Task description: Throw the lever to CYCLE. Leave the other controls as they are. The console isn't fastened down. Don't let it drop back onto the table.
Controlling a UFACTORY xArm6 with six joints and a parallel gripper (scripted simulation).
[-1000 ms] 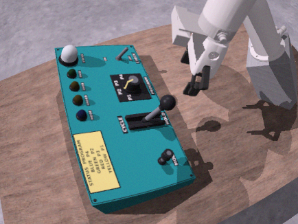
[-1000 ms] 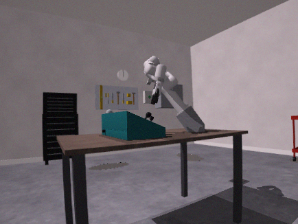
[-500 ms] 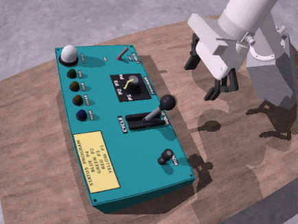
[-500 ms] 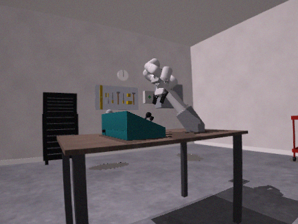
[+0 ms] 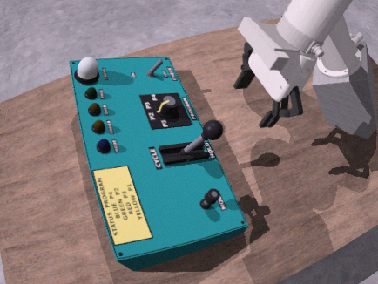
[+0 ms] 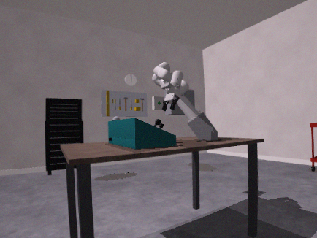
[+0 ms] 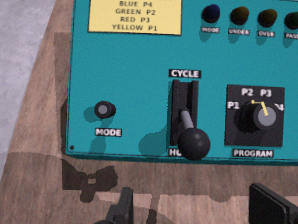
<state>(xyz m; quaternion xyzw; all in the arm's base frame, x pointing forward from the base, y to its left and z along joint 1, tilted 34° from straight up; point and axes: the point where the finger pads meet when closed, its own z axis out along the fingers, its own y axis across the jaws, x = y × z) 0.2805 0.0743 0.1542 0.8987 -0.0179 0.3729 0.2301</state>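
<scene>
The teal console [image 5: 152, 157] lies on the wooden table. Its lever has a black ball knob [image 5: 213, 129] and leans to the HOLD end [image 5: 212, 150] of the black slot; the CYCLE label [image 5: 153, 158] marks the other end. In the wrist view the lever knob [image 7: 194, 144] sits at the near end of the slot, with the CYCLE label [image 7: 185, 73] at the far end. My gripper [image 5: 257, 98] is open and empty, hovering above the table to the right of the console, apart from the lever. Its finger tips show at the bottom of the wrist view [image 7: 195, 210].
On the console are a PROGRAM dial [image 5: 169, 107], a MODE toggle [image 5: 210, 199], a small grey switch [image 5: 154, 69], a white dome button [image 5: 88, 70], a column of dark lamps [image 5: 97, 118] and a yellow legend plate [image 5: 122, 205]. The arm's base [image 5: 344, 96] stands at the right.
</scene>
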